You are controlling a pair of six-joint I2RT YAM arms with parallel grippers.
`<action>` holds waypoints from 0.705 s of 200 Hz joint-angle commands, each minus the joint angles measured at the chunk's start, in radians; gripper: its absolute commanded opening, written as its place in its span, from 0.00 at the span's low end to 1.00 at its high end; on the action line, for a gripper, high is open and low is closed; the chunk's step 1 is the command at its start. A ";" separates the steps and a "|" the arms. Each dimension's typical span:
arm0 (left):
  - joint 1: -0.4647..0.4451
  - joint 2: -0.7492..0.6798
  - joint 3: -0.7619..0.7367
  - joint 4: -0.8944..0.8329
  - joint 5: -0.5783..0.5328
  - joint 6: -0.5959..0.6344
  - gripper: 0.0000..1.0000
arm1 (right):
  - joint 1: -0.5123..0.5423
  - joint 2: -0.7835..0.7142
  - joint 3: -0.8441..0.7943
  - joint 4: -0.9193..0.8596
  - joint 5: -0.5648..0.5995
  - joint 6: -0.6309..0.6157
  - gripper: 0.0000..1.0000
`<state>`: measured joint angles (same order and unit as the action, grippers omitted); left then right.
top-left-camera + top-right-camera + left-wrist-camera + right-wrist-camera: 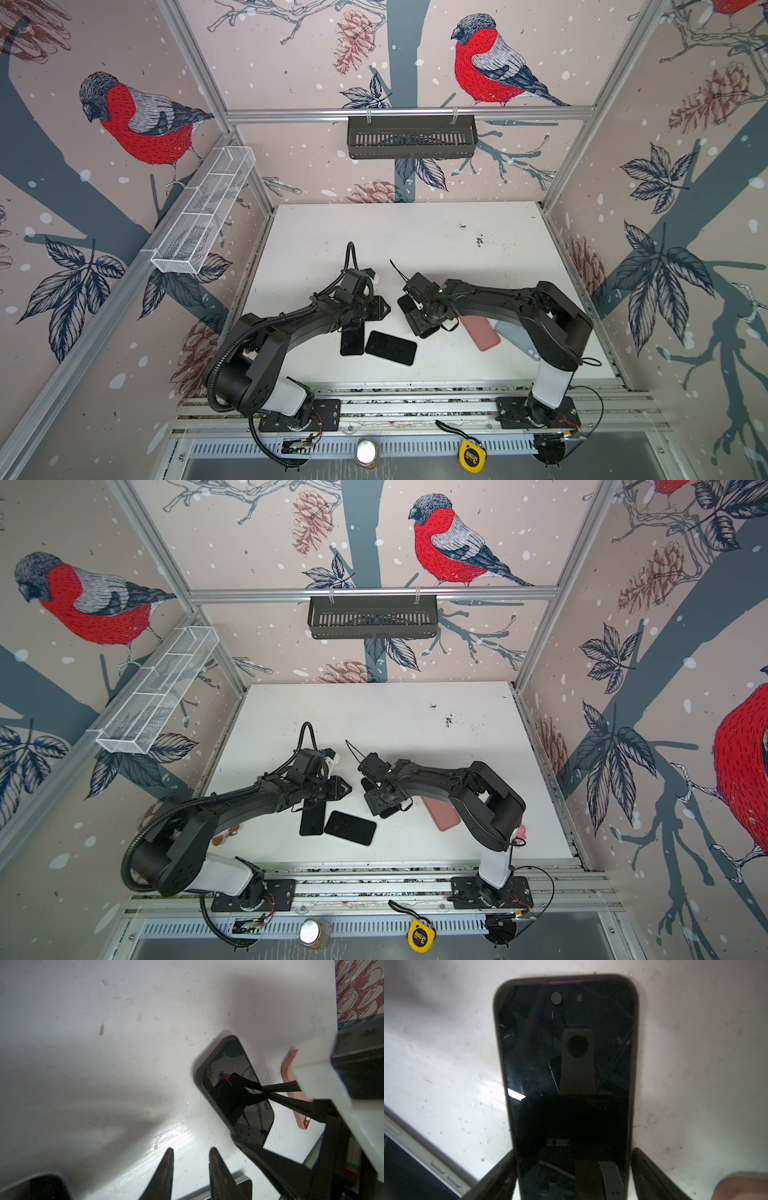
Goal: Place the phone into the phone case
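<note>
The phone (566, 1053) lies flat in a dark case (497, 1012), mid-frame in both top views, its end between the parted jaws of the right gripper (573, 1152), whose arm arches in from lower right. The left gripper (191, 1151), jaws slightly apart on nothing, points down beside it

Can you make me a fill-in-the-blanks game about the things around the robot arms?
1. The tape measure at the front is ____.
2. The case beside the light blue case is ____.
3. The basket on the back wall is ____.
4. The table is ____.
Missing words: yellow, pink, black, white.
</note>
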<state>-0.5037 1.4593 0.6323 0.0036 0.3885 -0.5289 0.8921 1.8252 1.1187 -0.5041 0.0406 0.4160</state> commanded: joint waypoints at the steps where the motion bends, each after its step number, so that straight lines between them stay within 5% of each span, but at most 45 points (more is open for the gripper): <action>1: 0.001 0.007 -0.003 0.035 0.013 -0.016 0.31 | -0.024 0.006 0.020 0.001 -0.011 0.001 0.71; 64: 0.008 -0.023 -0.016 0.053 0.014 -0.024 0.31 | -0.155 0.116 0.225 -0.037 0.055 0.034 0.67; 141: 0.017 -0.008 -0.028 0.059 0.031 -0.013 0.31 | -0.266 0.539 0.843 -0.206 0.041 0.181 0.67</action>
<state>-0.4927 1.4429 0.6075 0.0357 0.3973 -0.5491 0.6388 2.2826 1.8374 -0.6342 0.1074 0.5499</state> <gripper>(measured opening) 0.315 0.739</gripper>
